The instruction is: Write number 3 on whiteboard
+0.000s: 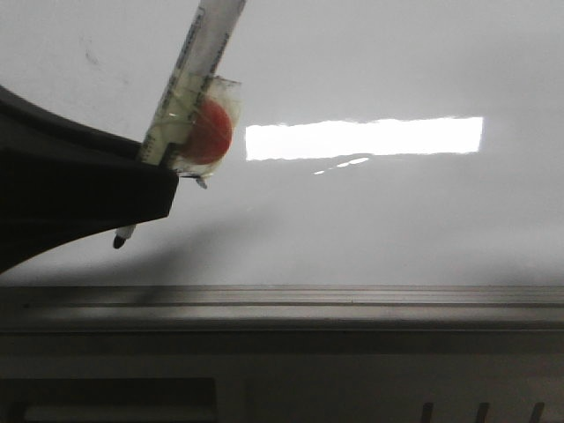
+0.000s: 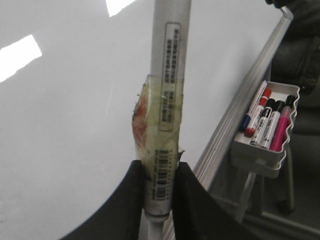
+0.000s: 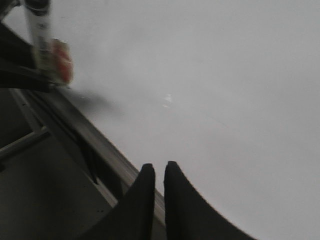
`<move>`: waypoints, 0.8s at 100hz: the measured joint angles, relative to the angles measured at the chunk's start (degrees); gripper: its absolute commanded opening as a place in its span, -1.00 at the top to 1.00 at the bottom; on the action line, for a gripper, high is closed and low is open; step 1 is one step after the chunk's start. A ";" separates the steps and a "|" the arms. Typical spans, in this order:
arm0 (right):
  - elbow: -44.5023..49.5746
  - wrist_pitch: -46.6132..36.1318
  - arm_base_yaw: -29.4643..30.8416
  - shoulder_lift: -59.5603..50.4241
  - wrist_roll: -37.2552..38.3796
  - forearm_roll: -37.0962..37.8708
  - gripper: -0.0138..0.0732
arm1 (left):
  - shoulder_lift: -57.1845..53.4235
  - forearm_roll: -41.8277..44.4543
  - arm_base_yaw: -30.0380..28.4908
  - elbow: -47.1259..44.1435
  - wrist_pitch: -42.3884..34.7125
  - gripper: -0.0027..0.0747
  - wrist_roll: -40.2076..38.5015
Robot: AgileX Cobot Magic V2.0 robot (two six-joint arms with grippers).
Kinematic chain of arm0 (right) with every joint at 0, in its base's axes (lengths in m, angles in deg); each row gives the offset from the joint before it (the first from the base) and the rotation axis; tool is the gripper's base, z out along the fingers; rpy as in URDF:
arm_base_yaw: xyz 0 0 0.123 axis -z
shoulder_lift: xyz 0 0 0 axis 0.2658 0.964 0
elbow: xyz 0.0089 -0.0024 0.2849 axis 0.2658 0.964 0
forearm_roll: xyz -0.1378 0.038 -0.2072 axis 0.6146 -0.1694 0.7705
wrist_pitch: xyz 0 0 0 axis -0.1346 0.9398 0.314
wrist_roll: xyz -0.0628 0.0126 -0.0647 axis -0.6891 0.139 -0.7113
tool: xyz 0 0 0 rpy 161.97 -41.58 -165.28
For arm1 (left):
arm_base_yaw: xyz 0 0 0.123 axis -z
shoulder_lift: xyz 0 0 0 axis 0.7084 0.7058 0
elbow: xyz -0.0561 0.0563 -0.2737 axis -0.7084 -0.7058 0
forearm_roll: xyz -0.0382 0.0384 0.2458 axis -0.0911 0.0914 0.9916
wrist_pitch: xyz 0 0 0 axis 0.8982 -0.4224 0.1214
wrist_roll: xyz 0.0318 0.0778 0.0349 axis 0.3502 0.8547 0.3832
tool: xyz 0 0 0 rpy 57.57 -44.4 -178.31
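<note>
Black plastic fills the left edge of the front view: the left gripper [image 1: 145, 189], clamped on a white marker [image 1: 189, 75] that slants from the top centre down to a dark tip at lower left. Yellowish tape and an orange-red patch [image 1: 210, 130] wrap the marker's middle. The tip sits low on the whiteboard [image 1: 397, 220], just above the grey metal rail [image 1: 352, 300] along the bottom; whether it touches the surface cannot be told. No number 3 is visible anywhere on the board; only a bright glare bar crosses the centre.

Judged from here, the main risk is position: starting so near the rail leaves little room below, so a stroke could run into the rail. A tilted pen may also skip or slide in the grip under pressure.

In the left wrist view, the fingers [image 2: 120, 210] pinch the marker's barcoded barrel at bottom centre. At right, a tray of coloured markers [image 2: 267, 130] hangs off the board's edge.

The right gripper [image 3: 159, 172], at bottom centre of its view, is nearly closed and holds nothing.
</note>
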 measured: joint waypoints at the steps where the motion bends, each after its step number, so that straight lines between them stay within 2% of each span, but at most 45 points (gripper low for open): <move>1: -0.49 0.17 -0.80 0.30 -0.11 0.00 0.32 | 0.00 0.01 0.00 0.28 0.29 0.98 0.39; 9: -3.60 1.57 -4.81 4.40 -0.50 0.00 0.04 | 0.00 0.53 0.00 1.33 3.39 0.98 4.24; 19: -7.99 4.50 -8.75 10.06 -0.50 0.00 -0.12 | 0.00 1.40 0.00 1.74 6.19 0.98 6.14; 46: -16.21 4.36 -11.80 21.78 -0.50 0.00 -0.11 | 0.00 7.79 0.00 1.74 7.21 0.98 6.95; 80: -19.42 2.01 -16.43 27.68 -0.52 0.00 -0.10 | 0.00 8.55 0.00 1.87 5.38 0.98 7.04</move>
